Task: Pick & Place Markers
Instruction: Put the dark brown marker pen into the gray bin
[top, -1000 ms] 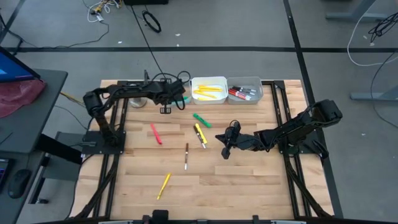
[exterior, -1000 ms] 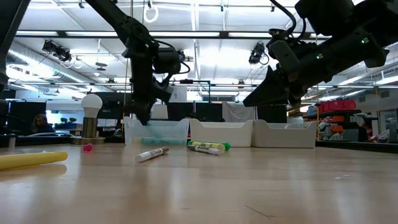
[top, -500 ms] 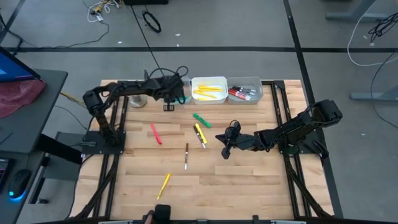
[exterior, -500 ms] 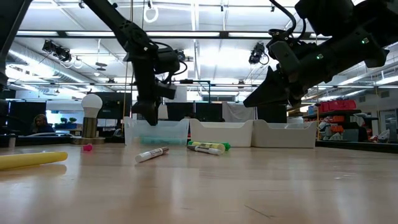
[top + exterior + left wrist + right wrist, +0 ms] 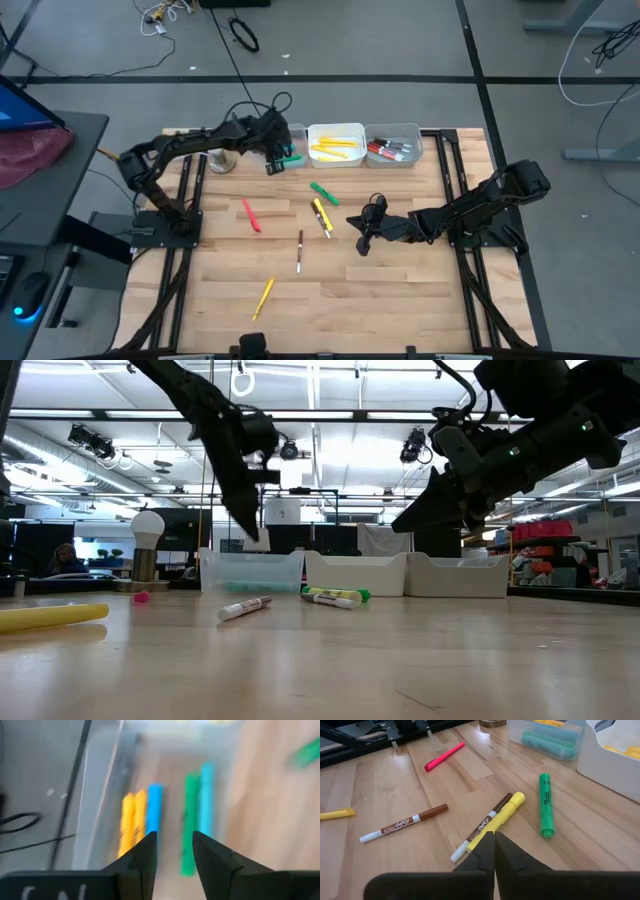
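While the left gripper hangs empty over the clear bin at the table's far edge, its fingers stand slightly spread above the yellow, blue and green markers lying inside. Loose on the table, going rightward: a pink marker, a yellow marker (nearest the front), a brown marker, a yellow-and-brown pair and a green marker. The right gripper hovers just beside them, fingers pressed together, holding nothing.
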